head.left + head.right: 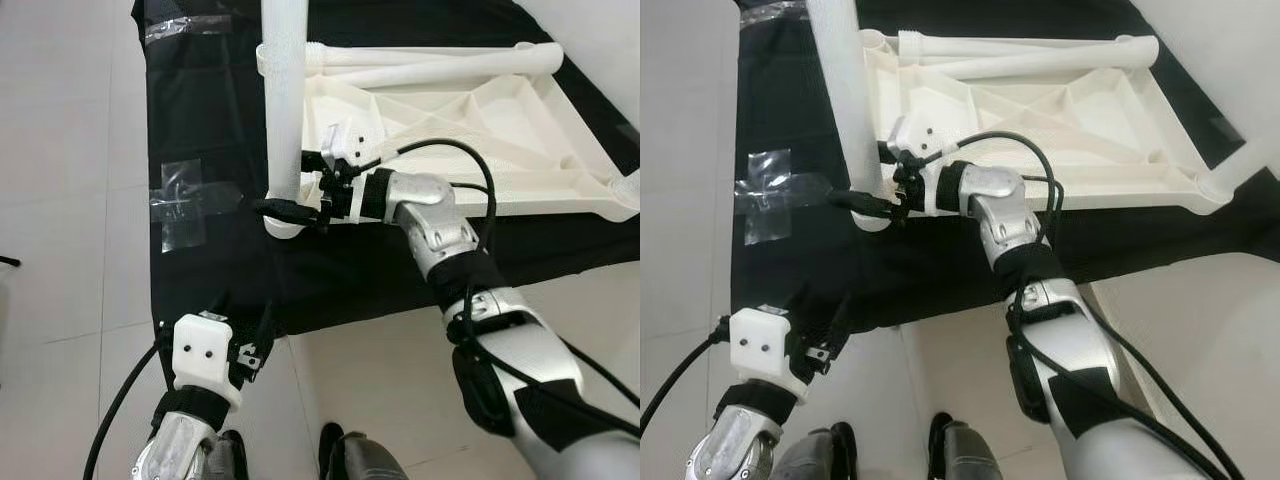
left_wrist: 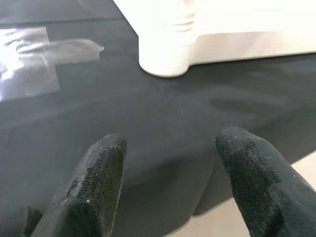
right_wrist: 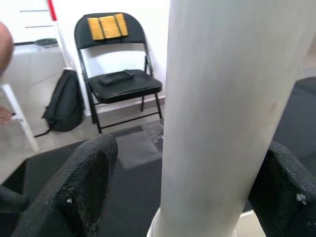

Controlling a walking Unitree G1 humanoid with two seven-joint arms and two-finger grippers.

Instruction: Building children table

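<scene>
A white table top (image 1: 520, 130) lies upside down on a black cloth (image 1: 200, 110). One white leg (image 1: 283, 100) stands upright in its near left corner socket (image 2: 165, 54). My right gripper (image 1: 285, 207) reaches in low at that leg (image 3: 217, 98), open, one black finger (image 3: 89, 187) on each side and a gap to the leg. Two loose legs (image 1: 440, 62) rest across the far side of the top. My left gripper (image 2: 168, 187) hovers open with nothing in it, over the cloth's near edge (image 1: 240, 325).
Clear tape patches (image 1: 185, 200) stick to the cloth at the left. Another white leg (image 1: 1240, 165) juts out at the top's right corner. Pale tiled floor (image 1: 60, 200) surrounds the cloth. A black folding chair (image 3: 118, 64) and a backpack (image 3: 61, 106) stand beyond.
</scene>
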